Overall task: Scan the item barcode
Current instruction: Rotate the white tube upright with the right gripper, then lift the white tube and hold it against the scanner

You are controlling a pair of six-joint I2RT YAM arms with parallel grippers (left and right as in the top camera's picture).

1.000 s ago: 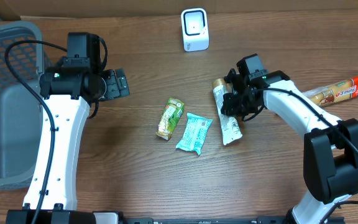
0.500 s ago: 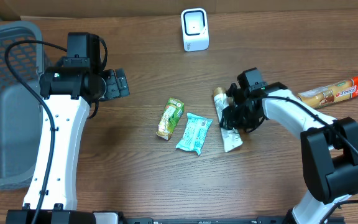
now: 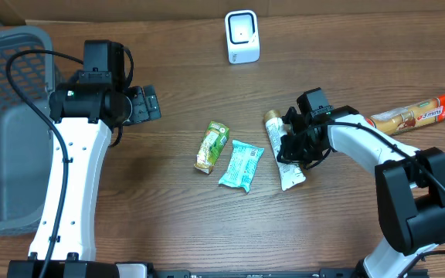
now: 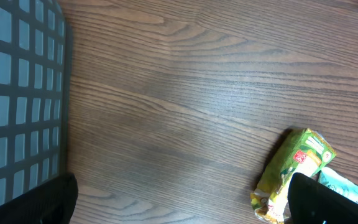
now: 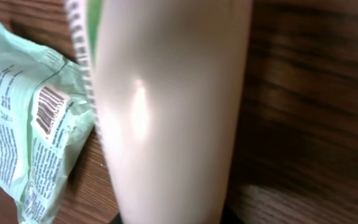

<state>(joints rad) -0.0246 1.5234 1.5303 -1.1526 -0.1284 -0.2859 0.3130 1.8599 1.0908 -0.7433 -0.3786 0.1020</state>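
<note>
A white tube (image 3: 289, 173) with a tan cap lies on the table right of centre. My right gripper (image 3: 290, 144) sits down over its middle, shut on it. In the right wrist view the tube (image 5: 166, 112) fills the frame, running up from between the dark fingertips of that gripper (image 5: 174, 219). The white barcode scanner (image 3: 242, 36) stands at the back centre. My left gripper (image 3: 147, 104) hovers at the left, open and holding nothing (image 4: 179, 202).
A yellow-green snack packet (image 3: 212, 146) (image 4: 294, 174) and a mint packet (image 3: 242, 164) (image 5: 30, 137) lie mid-table, left of the tube. A long orange-ended packet (image 3: 416, 114) lies at the far right. A grey basket (image 3: 6, 123) (image 4: 17, 93) fills the left edge.
My right gripper and the white tube have shifted a little toward the table's front, the tube turning slightly. The left arm has not moved.
</note>
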